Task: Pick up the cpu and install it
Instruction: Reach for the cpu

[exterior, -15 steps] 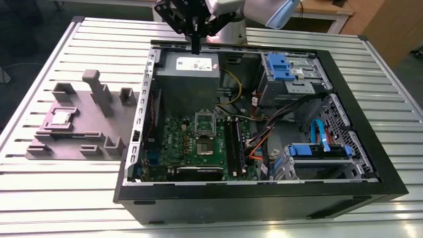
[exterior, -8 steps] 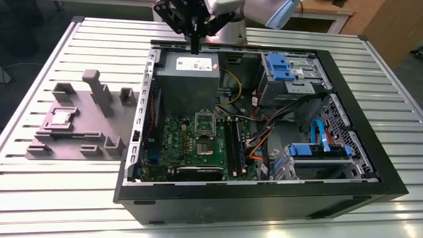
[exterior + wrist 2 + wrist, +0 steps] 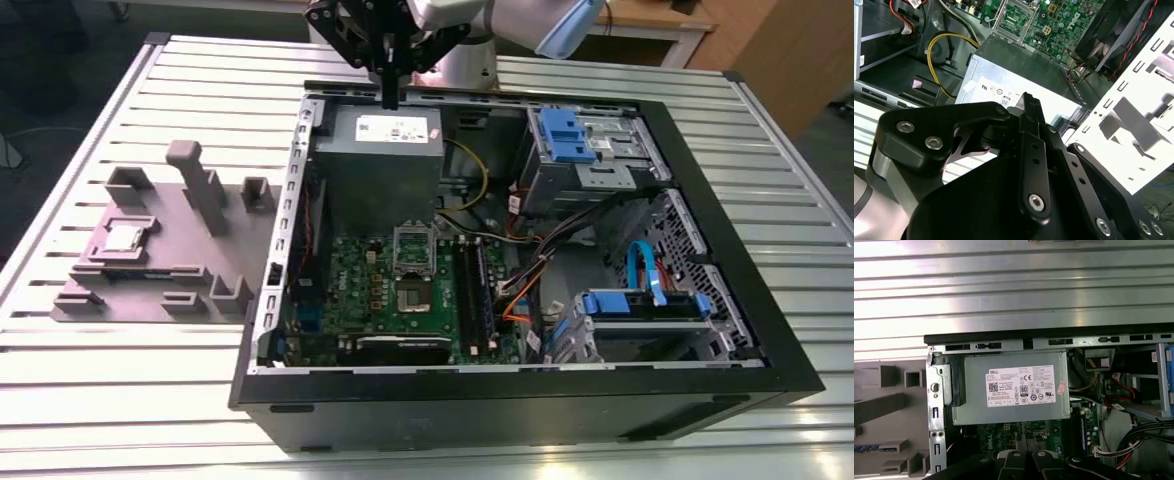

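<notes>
**Open desktop computer case [image 3: 534,385] on a slatted metal table [image 3: 134,420], seen in the exterior view and both wrist views.** We find the cpu [image 3: 127,237], a small square chip with a silvery top. It lies flat in a recess of the grey fixture block [image 3: 147,295]. This block rests on the table at the exterior view's left of the case, and the cpu is well apart from the arm.

The gripper [image 3: 390,97] hangs fingers-down over the far rim of the case, just above the grey power supply [image 3: 387,150] with its white label. We see its two black fingers pressed together, clenched on nothing. In the second wrist view the gripper [image 3: 1029,97] points at the labelled face of the power supply [image 3: 1019,70]. In the first wrist view the same box [image 3: 1014,387] lies directly ahead of the closed fingertips [image 3: 1022,437].

Inside the case we note the green motherboard [image 3: 354,290]. Its CPU socket [image 3: 415,297] is uncovered, with the metal load frame [image 3: 414,245] folded open toward the power supply. Black memory sticks [image 3: 477,290] stand just beside the socket on the exterior view's right. Blue drive caddies [image 3: 567,135] occupy the far corner.
</notes>
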You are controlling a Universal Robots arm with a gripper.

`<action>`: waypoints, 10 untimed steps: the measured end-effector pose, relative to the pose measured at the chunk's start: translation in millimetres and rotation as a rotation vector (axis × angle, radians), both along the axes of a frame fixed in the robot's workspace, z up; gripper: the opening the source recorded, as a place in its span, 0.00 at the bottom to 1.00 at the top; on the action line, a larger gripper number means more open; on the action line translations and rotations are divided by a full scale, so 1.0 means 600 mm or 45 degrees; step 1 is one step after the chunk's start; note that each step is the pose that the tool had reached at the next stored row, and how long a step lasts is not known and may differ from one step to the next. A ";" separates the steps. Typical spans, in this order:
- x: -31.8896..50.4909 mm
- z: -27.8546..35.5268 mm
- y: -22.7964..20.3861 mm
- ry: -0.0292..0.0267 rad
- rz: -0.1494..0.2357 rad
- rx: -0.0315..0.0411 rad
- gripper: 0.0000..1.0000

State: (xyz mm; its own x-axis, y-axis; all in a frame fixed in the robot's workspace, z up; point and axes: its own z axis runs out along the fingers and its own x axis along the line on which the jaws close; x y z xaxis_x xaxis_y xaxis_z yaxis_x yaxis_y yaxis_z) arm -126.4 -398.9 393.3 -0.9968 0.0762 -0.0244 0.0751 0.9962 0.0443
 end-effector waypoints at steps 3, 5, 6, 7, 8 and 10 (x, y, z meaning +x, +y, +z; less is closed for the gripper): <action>-0.001 0.000 0.0000 0.0000 0.000 0.0001 0.11; -0.003 0.000 0.0000 0.0000 0.000 0.0000 0.11; -0.004 0.000 0.0000 -0.0001 0.000 0.0001 0.11; -0.005 0.000 0.0000 -0.0001 0.000 0.0000 0.11; -0.006 0.000 0.0000 0.0000 0.000 0.0000 0.11; -0.008 0.000 0.0000 0.0000 0.000 0.0001 0.11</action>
State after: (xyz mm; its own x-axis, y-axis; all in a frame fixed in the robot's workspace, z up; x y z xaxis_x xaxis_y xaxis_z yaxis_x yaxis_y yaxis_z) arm -131.1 -398.9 393.3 -0.9968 0.0762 -0.0245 0.0751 0.9962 0.0444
